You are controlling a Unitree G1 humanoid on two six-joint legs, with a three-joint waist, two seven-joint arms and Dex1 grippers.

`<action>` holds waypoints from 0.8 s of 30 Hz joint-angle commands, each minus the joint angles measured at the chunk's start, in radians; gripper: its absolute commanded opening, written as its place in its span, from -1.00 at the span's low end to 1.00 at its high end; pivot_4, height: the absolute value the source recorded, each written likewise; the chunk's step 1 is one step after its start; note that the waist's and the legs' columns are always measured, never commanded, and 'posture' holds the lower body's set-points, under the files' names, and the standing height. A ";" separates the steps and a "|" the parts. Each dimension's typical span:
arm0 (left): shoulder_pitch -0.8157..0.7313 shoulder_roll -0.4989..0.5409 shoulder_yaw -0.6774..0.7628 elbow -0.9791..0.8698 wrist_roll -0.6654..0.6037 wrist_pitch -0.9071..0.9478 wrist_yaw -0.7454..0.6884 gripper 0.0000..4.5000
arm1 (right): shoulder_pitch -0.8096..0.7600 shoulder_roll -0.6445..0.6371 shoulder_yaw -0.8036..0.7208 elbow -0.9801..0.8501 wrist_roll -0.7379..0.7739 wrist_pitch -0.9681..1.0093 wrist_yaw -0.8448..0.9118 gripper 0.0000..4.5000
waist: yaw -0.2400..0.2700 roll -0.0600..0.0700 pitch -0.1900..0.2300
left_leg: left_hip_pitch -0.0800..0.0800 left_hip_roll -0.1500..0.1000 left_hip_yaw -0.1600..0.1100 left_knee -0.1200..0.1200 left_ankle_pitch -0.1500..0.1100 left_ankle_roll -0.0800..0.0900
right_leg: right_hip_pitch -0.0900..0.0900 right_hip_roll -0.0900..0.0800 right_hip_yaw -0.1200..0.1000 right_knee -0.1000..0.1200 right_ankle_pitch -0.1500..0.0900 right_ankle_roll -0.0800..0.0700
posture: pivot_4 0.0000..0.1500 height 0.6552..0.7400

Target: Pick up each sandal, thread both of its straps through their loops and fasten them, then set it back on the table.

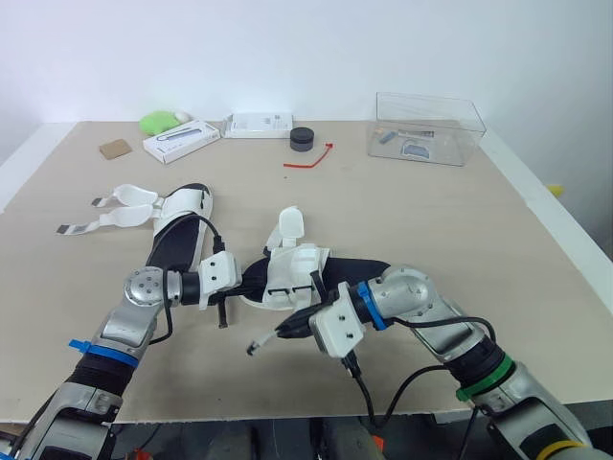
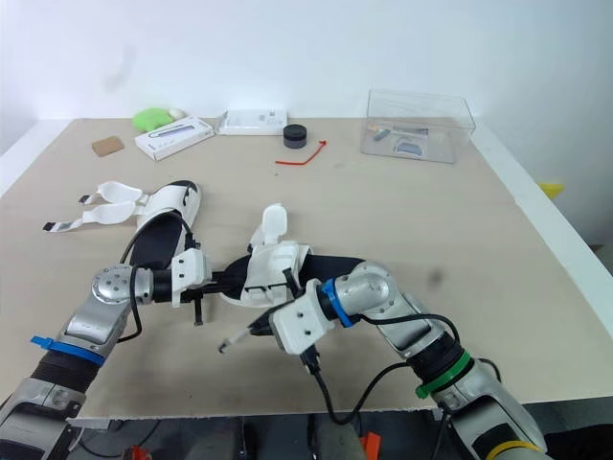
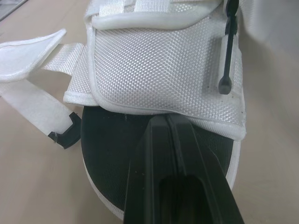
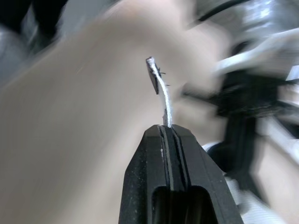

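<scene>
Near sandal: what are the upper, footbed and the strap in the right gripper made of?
Upper: white woven mesh fabric, matte; the grid weave shows. Footbed: black, matte, likely foam or rubber with a fine woven surface. Strap: thin white webbing with a dark tip, probably plastic; it curves limply from the right gripper.

A plain white wall [image 1: 287, 48] closes the far side under soft, even light. A broad tan table [image 1: 431, 230] with a pale edge band takes up most of the scene. Past its right edge lies light floor [image 1: 586, 206], where a small yellow object [image 1: 555, 190] sits towards the far right.
</scene>
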 commanded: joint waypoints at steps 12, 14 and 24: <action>-0.005 0.002 -0.038 0.054 0.041 0.009 -0.030 -1.00 | -0.065 0.113 -0.251 -0.050 0.216 0.647 -0.392 -0.98 | -0.001 0.000 0.000 | -0.001 0.000 -0.001 0.000 0.000 0.000 | 0.000 0.000 -0.001 0.000 0.000 0.001 | 1.00 1.00; -0.004 0.002 -0.037 0.054 0.041 0.009 -0.032 -1.00 | -0.070 0.125 -0.276 -0.039 0.225 0.700 -0.433 -0.98 | -0.001 0.000 0.000 | -0.001 0.000 -0.001 0.000 0.000 0.000 | 0.000 0.000 -0.001 0.000 0.000 0.001 | 1.00 1.00; 0.004 0.012 -0.033 0.042 0.040 0.014 -0.035 -1.00 | -0.056 0.159 -0.345 -0.005 0.254 0.881 -0.574 -0.98 | -0.001 0.000 0.000 | -0.002 0.000 -0.002 0.000 0.000 0.000 | -0.001 0.000 -0.001 0.000 0.000 0.001 | 1.00 1.00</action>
